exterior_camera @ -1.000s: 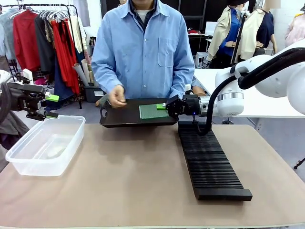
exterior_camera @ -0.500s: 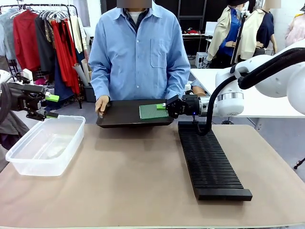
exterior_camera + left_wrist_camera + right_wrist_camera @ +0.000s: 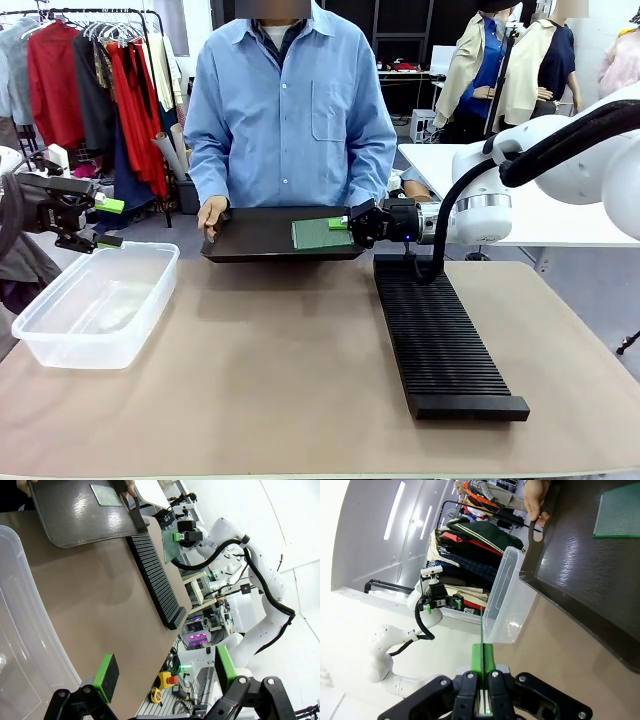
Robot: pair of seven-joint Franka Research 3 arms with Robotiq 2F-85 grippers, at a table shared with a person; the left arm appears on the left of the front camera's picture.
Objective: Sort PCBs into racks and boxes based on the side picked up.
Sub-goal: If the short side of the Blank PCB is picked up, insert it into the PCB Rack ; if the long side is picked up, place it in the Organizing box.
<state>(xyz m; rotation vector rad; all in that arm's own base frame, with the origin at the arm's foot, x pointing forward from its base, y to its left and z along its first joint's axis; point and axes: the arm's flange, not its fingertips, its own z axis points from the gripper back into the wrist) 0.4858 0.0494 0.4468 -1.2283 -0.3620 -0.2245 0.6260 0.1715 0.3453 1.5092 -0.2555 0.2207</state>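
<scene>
Brown tabletop carried the rack (image 3: 445, 340) at right and the box (image 3: 70, 343) at left. Upper centre, the right gripper (image 3: 482, 652) pinched a PCB (image 3: 170, 547) edgewise beside the person's tray (image 3: 250, 240), probably for slotting. The left gripper (image 3: 165, 672) gaped empty.

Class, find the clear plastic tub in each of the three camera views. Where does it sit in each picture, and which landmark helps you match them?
Front view: the clear tub stands at the left, on the table.
Left wrist view: its curved wall runs down the left edge.
Right wrist view: near the centre, beside the tray's corner.
Shared landmark: the black tray that the person holds at the table's far edge.
</scene>
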